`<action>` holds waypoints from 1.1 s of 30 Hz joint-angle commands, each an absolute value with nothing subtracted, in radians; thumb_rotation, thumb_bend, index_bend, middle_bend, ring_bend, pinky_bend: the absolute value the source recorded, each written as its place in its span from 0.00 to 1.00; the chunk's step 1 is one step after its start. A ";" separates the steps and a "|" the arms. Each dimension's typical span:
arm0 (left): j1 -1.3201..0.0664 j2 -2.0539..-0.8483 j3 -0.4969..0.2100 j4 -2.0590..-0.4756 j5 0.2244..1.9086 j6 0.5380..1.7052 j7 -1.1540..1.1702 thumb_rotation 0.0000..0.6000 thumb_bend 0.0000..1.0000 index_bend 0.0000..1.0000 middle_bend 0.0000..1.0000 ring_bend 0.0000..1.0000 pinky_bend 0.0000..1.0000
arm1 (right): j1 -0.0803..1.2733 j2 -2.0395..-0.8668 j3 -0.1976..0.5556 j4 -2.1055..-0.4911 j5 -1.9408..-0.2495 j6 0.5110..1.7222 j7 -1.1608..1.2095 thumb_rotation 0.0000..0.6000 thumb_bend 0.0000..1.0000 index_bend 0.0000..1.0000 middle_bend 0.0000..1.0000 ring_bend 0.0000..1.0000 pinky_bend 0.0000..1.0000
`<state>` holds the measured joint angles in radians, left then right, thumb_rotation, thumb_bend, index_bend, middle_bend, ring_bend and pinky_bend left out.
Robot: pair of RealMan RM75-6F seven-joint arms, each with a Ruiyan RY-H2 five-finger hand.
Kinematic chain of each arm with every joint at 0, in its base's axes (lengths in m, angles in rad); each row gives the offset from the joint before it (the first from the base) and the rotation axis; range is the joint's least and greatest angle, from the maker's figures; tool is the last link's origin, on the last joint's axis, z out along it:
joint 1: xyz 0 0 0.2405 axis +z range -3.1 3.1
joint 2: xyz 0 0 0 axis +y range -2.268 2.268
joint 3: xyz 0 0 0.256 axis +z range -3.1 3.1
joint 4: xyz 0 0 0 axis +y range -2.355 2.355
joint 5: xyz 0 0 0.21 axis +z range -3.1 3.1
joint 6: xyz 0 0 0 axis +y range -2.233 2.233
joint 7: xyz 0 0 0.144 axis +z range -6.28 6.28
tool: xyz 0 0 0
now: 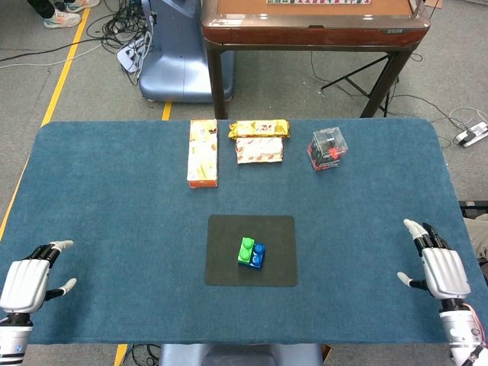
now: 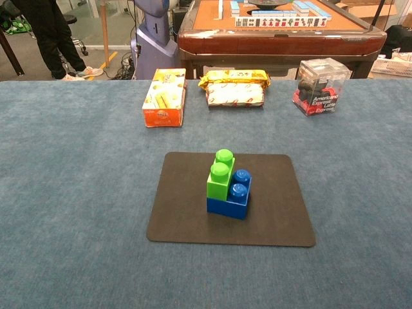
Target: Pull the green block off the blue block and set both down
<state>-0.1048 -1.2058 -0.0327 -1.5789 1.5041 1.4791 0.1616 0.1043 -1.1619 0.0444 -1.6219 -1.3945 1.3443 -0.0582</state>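
A mat lies in the middle of the surface. On it sits one block with another block stuck on its left half. Along the top of the frame sit a box at left, snack packs in the middle, and a case at right.

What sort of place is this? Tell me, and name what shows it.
Probably a robot lab or demo room: a mahjong table stands behind the blue-covered work table, loose cables lie across the grey floor, and yellow floor tape marks a zone.
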 commanded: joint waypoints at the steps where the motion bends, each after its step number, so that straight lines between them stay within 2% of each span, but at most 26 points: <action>1: -0.108 -1.204 -0.030 -1.589 1.504 1.470 0.161 1.00 0.12 0.34 0.33 0.33 0.61 | 0.103 -1.162 0.044 -1.620 -1.395 1.345 -0.056 1.00 0.08 0.07 0.13 0.16 0.24; 4: -0.116 -1.206 -0.028 -1.604 1.541 1.483 0.144 1.00 0.12 0.35 0.43 0.40 0.64 | 0.100 -1.162 0.046 -1.619 -1.391 1.350 -0.048 1.00 0.08 0.08 0.13 0.17 0.24; 9: -0.155 -1.200 -0.032 -1.682 1.610 1.474 0.143 1.00 0.12 0.33 0.66 0.57 0.76 | 0.096 -1.157 0.047 -1.619 -1.394 1.357 -0.039 1.00 0.09 0.09 0.14 0.17 0.25; 12: -0.197 -1.192 -0.035 -1.764 1.620 1.413 0.152 1.00 0.12 0.27 0.82 0.68 0.86 | 0.093 -1.151 0.051 -1.620 -1.395 1.364 -0.028 1.00 0.09 0.10 0.14 0.17 0.25; 15: -0.253 -1.186 -0.044 -1.845 1.595 1.313 0.179 1.00 0.09 0.23 0.90 0.75 0.92 | 0.091 -1.138 0.059 -1.628 -1.397 1.377 -0.016 1.00 0.09 0.11 0.14 0.17 0.26; 22: -0.379 -1.259 -0.095 -1.935 1.496 1.135 0.234 1.00 0.03 0.20 0.99 0.82 0.98 | 0.085 -1.098 0.073 -1.655 -1.404 1.400 0.017 1.00 0.09 0.12 0.16 0.18 0.28; 33: -0.559 -1.408 -0.181 -1.943 1.337 0.980 0.402 1.00 0.03 0.20 1.00 0.84 0.99 | 0.083 -1.060 0.069 -1.663 -1.400 1.387 0.033 1.00 0.09 0.13 0.18 0.20 0.28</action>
<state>-0.5287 -1.3839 -0.1608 -1.9402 1.3702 1.0055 0.3796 0.0824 -1.0606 0.0692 -1.6629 -1.3998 1.3871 0.0328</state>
